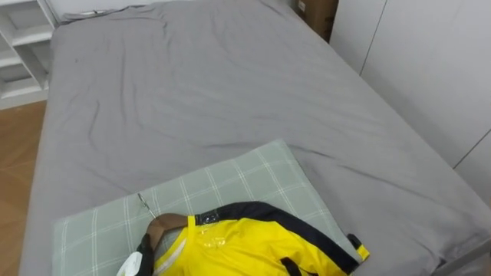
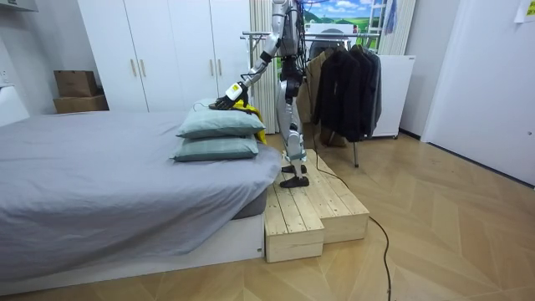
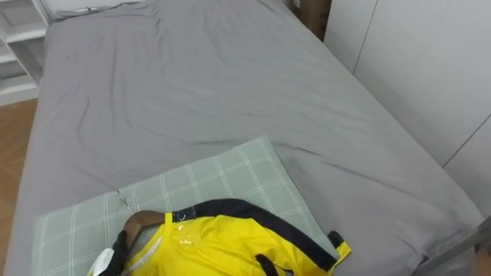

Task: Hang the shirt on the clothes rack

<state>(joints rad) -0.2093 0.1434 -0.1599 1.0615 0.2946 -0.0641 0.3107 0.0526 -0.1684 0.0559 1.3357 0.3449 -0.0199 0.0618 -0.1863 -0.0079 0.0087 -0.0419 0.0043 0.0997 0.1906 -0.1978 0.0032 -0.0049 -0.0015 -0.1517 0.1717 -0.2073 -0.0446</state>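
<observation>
**Yellow jacket on its hanger, lying on the top pillow**

From my remote station I see the robot standing on a low wooden platform (image 2: 318,209) at the head of a grey bed (image 1: 230,77), leaning toward two stacked pillows. The yellow jacket (image 1: 253,245), trimmed in dark navy, lies on the green checked top pillow (image 1: 230,180). A wooden hanger (image 1: 165,224) sits inside its collar, with the metal hook pointing up the pillow. The left hand (image 1: 143,253) is at the collar by the hanger. I cannot tell whether its fingers grip anything. Behind the robot, a clothes rack (image 2: 343,79) holds dark coats, and white wardrobes (image 2: 167,50) line the wall.
</observation>
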